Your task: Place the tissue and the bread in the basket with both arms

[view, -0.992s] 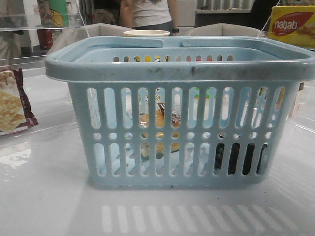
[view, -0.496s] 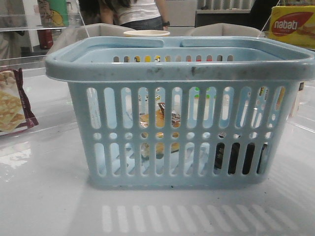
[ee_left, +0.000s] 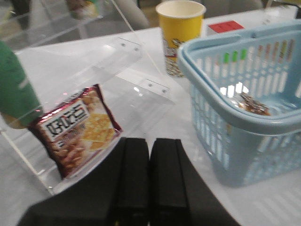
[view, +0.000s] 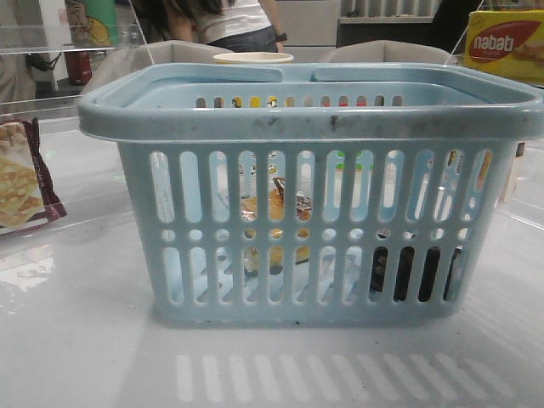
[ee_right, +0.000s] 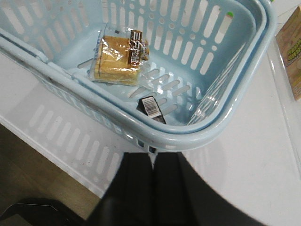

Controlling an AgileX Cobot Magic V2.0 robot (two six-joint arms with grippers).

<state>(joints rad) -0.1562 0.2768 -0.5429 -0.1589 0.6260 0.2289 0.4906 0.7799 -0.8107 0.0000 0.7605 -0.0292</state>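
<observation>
The bread (ee_right: 120, 54) is seen lying flat on the floor of the basket (ee_right: 225, 127), in its clear packet, with the dark label at one end. Its long axis is judged to run roughly along the basket's length, the label end toward the farther slotted wall in the right wrist view. The tissue (ee_right: 151, 108) is found just beside the near rim, a barcode showing on its top face; its long axis is set at a slant to the bread's. In the front view both are glimpsed through the slots, bread (view: 276, 217) near the middle, tissue (view: 416, 272) low at the right.

Between the earlier pictures and this one nothing in the basket is seen to have shifted; only a person behind the bench (view: 85, 357) has moved. The task is therefore judged finished.

The left claw (ee_left: 150, 174) is closed and empty, held near a cracker bag (ee_left: 77, 129). The right claw (ee_right: 151, 174) is likewise closed on nothing, outside the rim
</observation>
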